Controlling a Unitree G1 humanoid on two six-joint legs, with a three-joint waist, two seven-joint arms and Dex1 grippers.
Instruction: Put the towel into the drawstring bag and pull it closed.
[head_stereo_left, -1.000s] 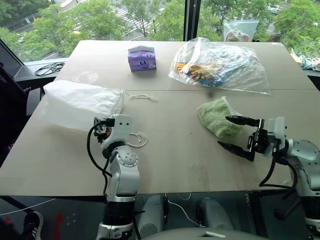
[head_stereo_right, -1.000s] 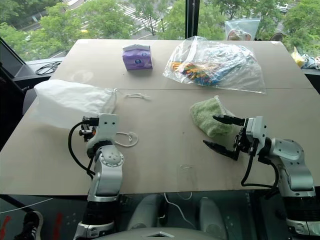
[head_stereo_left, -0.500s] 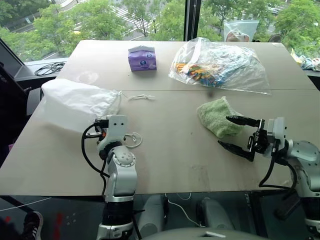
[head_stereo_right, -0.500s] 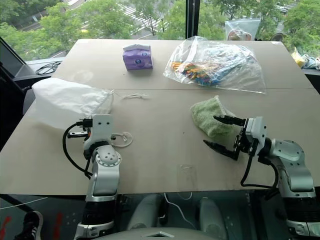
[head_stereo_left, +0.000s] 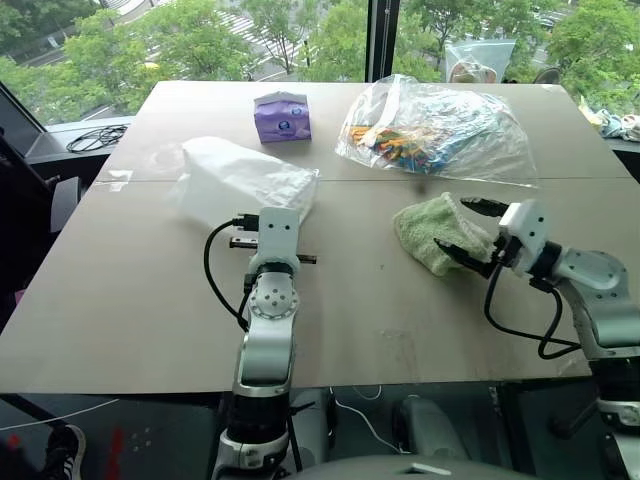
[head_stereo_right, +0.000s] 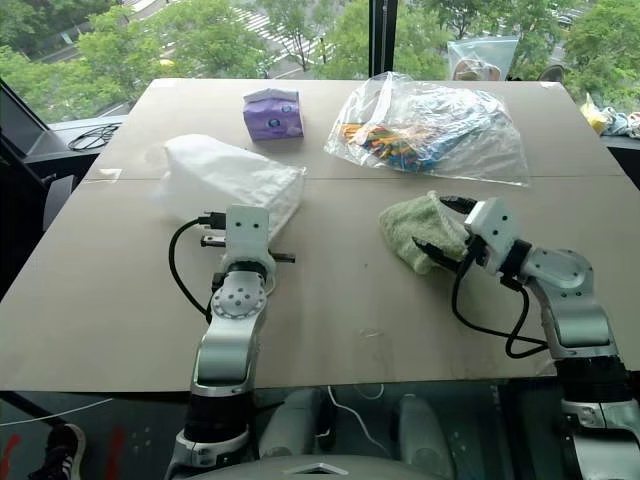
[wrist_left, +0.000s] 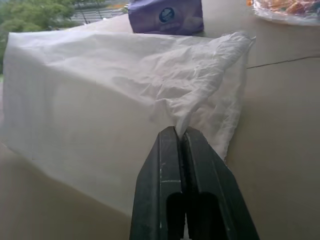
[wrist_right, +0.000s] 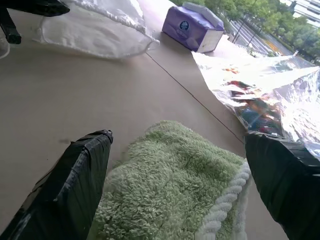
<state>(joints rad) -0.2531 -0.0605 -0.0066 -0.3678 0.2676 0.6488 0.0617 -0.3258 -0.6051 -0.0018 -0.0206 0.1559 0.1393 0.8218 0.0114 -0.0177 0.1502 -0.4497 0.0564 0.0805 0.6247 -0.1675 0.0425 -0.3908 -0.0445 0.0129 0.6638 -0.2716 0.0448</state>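
On the surface (head_stereo_left: 120, 300), my left pincer (wrist_left: 181, 134) is pressed tight on the bag's (head_stereo_left: 240, 180) edge, lifting it. Right pincer (wrist_right: 175, 170) gapes wide around the towel (head_stereo_left: 432, 232), not yet closed.

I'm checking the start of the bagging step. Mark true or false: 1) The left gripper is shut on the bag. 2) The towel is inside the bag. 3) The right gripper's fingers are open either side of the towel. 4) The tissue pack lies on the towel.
1) True: the left gripper pinches the bag.
2) False: the towel lies on the table, apart from the bag.
3) True: the right gripper straddles it, open.
4) False: the tissue pack stands far from the towel.
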